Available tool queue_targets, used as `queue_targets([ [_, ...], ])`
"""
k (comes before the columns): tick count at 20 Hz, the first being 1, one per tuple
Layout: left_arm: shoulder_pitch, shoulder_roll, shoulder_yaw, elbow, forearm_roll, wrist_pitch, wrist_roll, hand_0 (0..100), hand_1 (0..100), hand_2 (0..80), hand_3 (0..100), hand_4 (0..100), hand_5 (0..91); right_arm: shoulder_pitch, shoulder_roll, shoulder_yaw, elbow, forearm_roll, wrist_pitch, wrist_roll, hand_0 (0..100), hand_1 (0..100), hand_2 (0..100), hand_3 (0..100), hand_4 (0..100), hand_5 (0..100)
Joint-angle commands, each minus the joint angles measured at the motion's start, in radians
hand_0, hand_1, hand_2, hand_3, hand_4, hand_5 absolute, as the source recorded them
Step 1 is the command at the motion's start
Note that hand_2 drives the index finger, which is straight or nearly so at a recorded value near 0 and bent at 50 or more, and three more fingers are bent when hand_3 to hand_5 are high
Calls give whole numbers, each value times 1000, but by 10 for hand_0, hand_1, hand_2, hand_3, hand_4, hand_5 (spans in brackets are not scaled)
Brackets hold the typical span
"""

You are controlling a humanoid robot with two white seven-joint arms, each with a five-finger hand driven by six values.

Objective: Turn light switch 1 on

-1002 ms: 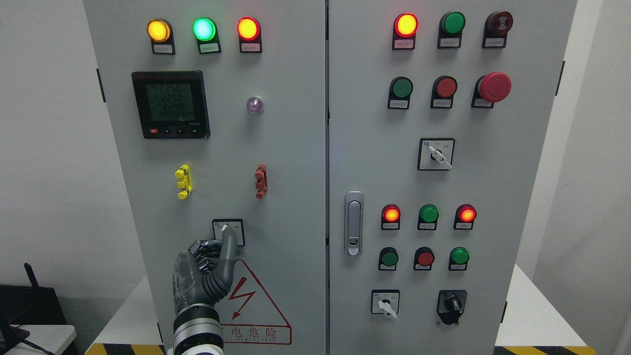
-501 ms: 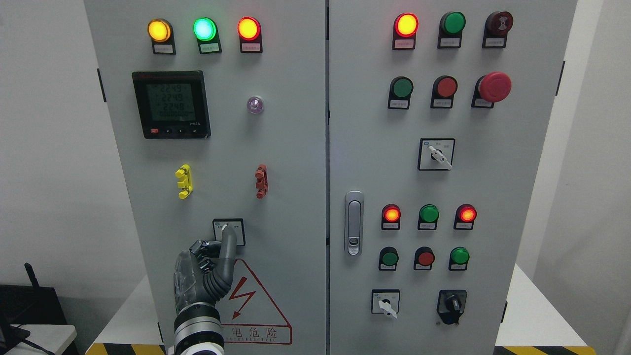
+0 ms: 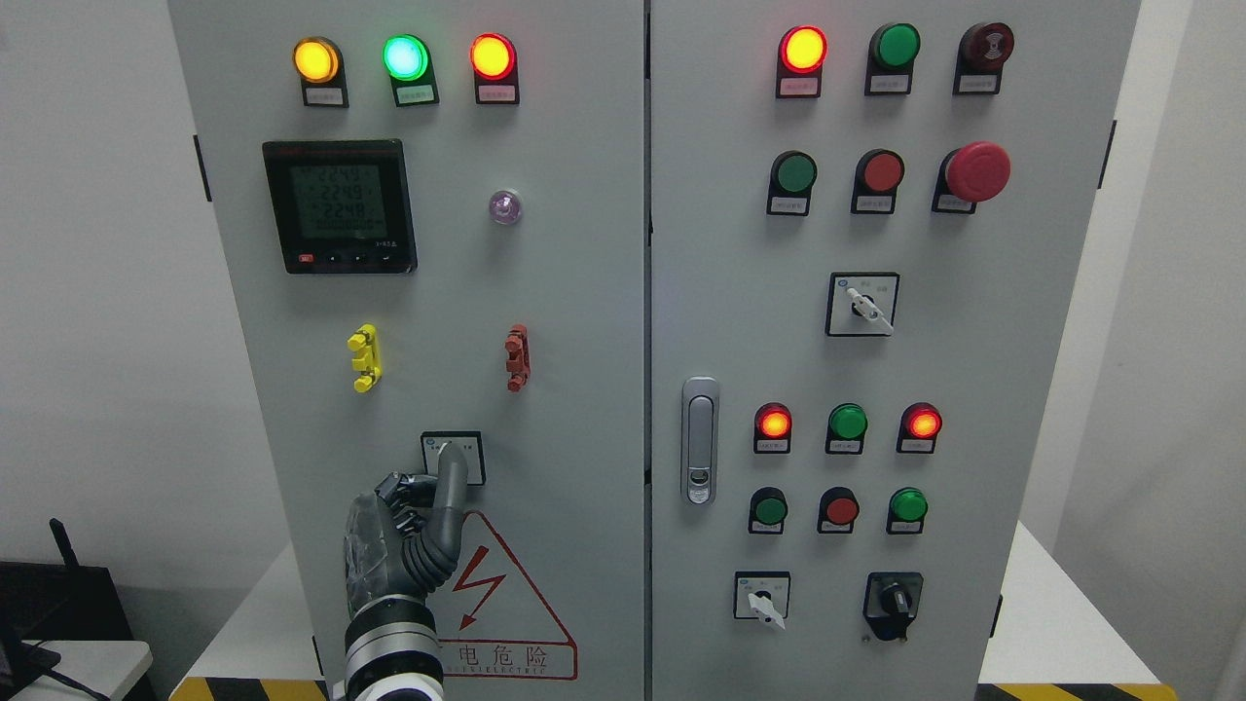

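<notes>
The rotary selector switch (image 3: 453,458) sits low on the cabinet's left door (image 3: 574,321), just above the red warning triangle (image 3: 506,604). The left robot hand (image 3: 414,531) has one finger raised against the switch's white knob, the others curled, gripping nothing. Contact looks made; whether the knob has turned, I cannot tell. The right hand is out of view.

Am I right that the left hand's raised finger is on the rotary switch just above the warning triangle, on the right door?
Not quite. The head view shows the left hand with its finger on the rotary switch above the warning triangle, but on the left door, not the right.
</notes>
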Motion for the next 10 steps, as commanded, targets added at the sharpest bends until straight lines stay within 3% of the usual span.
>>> queue_targets([
  [1, -1, 0, 1, 2, 0, -4, -2, 359, 285, 490, 749, 924, 877, 0, -1, 17, 0, -25, 0, -1, 120, 389, 0, 0, 0, 0],
  [10, -1, 0, 1, 2, 0, -4, -3, 373, 280, 498, 787, 933, 877, 0, 0, 17, 0, -25, 0, -1, 120, 389, 0, 0, 0, 0],
])
